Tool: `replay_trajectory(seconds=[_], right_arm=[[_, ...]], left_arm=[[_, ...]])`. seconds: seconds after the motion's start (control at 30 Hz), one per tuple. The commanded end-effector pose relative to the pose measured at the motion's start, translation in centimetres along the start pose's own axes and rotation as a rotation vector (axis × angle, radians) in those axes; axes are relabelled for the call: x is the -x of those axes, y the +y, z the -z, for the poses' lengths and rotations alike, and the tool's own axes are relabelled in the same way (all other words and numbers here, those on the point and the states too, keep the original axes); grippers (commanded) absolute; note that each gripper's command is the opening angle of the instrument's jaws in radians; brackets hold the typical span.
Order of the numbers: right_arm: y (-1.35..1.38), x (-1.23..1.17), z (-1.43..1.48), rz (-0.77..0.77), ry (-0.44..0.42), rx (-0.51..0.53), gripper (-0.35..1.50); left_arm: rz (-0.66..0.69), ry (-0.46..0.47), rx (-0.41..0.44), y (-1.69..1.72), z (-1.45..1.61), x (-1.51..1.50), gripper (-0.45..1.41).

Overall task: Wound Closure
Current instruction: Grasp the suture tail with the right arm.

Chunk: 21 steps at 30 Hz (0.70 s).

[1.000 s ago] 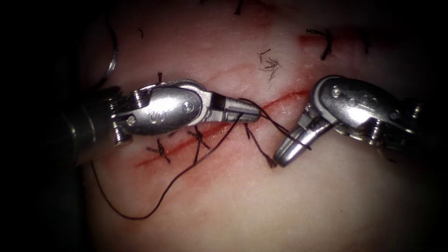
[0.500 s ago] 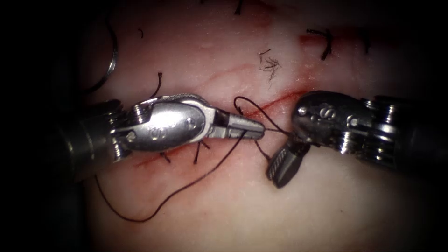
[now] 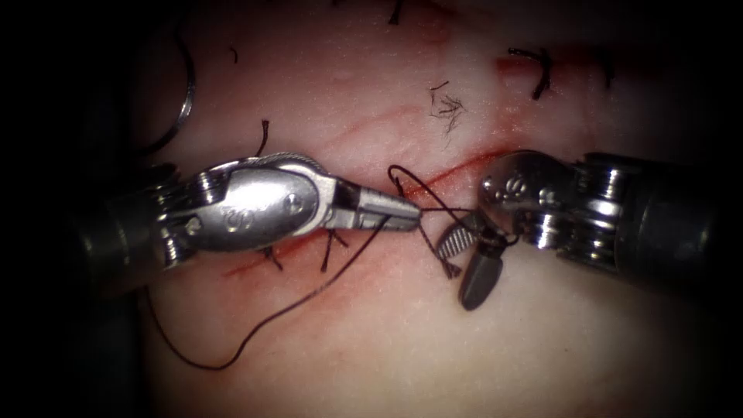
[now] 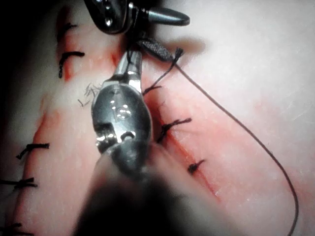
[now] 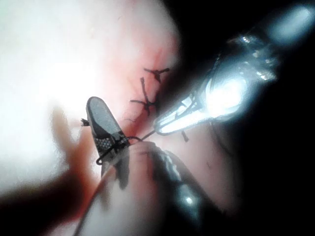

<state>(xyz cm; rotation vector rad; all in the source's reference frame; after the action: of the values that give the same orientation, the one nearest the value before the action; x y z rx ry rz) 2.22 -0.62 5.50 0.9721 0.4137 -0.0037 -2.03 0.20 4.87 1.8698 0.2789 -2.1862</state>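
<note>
A surgical practice bench: stitched tissue (image 3: 402, 340) under endoscope light, a spare needle (image 3: 184, 93) beside.

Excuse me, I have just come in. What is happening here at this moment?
Two tools work over the cut in the tissue, which already carries several stitches. The left tool has its jaws shut on the thread near the cut. The right tool has its jaws open, with thread looped around them. A long tail of thread trails over the tissue on the left. The needle lies on the tissue at the far left, held by neither tool.
</note>
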Motion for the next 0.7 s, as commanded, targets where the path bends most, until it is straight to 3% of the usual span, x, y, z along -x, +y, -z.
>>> replay_trajectory(seconds=[0.03,0.33,0.7], right_arm=[[0.07,-0.04,-0.09,-0.008,-0.009,0.012,1.01],[0.24,-0.02,-0.16,-0.083,-0.007,0.081,0.96],[0.35,-0.13,-0.21,-0.207,0.072,0.139,0.94]], left_arm=[[-0.004,0.000,-0.002,-0.07,-0.03,0.03,-0.35],[-0.002,-0.003,-0.006,-0.04,-0.07,0.01,-0.35],[-0.004,-0.009,-0.004,-0.01,-0.09,0.01,-0.35]])
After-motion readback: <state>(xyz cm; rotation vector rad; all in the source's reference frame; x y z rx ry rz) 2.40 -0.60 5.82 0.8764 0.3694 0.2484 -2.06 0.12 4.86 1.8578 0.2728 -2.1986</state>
